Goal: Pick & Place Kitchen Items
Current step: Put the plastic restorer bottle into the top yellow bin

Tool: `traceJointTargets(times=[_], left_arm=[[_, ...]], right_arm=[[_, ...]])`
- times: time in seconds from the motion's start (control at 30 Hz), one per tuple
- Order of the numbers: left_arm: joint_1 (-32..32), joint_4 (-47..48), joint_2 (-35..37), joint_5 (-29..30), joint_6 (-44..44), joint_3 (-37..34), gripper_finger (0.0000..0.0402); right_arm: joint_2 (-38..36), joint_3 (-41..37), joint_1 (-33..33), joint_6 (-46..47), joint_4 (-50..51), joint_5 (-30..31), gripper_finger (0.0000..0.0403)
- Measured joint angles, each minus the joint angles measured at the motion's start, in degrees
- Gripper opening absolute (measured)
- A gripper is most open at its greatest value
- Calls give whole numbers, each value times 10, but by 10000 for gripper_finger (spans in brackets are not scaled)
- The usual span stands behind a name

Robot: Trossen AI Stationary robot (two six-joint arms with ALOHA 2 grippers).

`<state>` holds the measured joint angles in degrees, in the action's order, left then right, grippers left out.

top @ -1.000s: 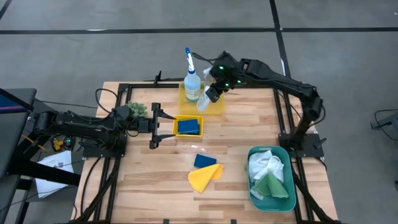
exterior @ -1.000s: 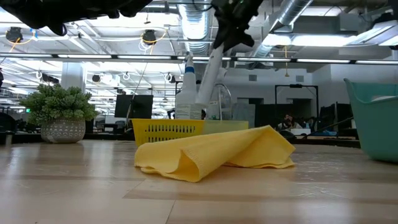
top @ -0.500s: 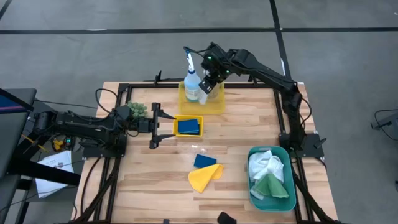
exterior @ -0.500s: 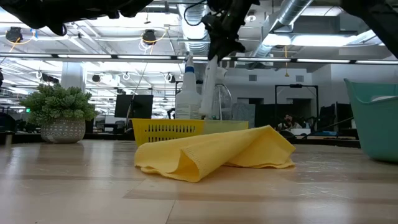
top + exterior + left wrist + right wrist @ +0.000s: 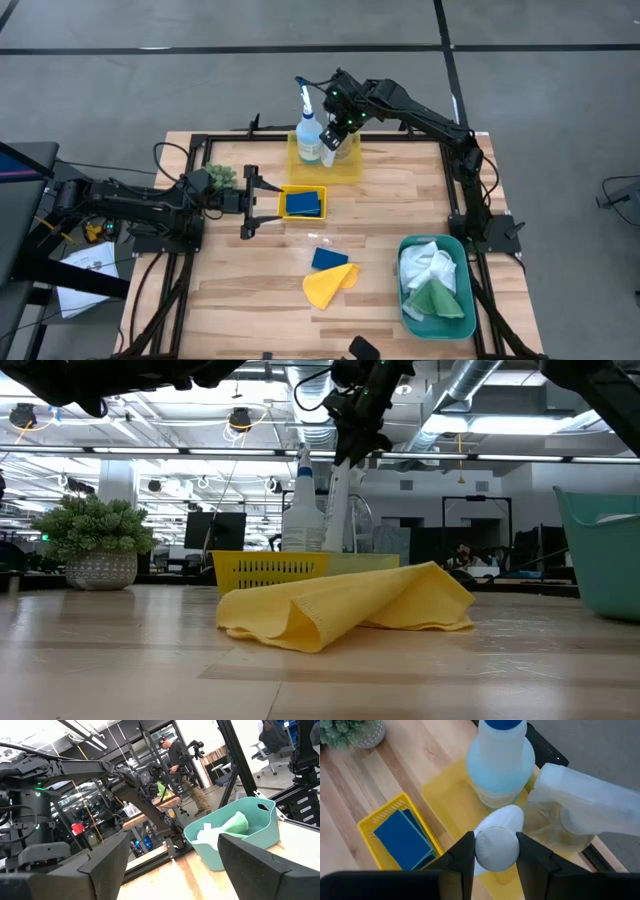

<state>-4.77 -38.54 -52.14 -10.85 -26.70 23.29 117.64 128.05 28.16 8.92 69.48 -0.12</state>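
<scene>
r gripper closed on small white bottle, over far yellow tray to set by spray bottles | l gripper open, waiting beside sponge tray

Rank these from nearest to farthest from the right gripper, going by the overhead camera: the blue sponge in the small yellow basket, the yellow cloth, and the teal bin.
From the right gripper, over the back tray:
1. Blue sponge, in the yellow basket mid-table.
2. Yellow cloth, toward the front of the table.
3. Teal bin, front right corner.
</scene>
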Motion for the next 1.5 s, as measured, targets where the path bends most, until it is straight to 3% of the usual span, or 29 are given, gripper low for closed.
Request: traceJointTargets(times=[1.5], left_arm=[[0,2,0,0,0,0,298]], right_arm=[[27,-37,-15,-188,-28,-10,107]])
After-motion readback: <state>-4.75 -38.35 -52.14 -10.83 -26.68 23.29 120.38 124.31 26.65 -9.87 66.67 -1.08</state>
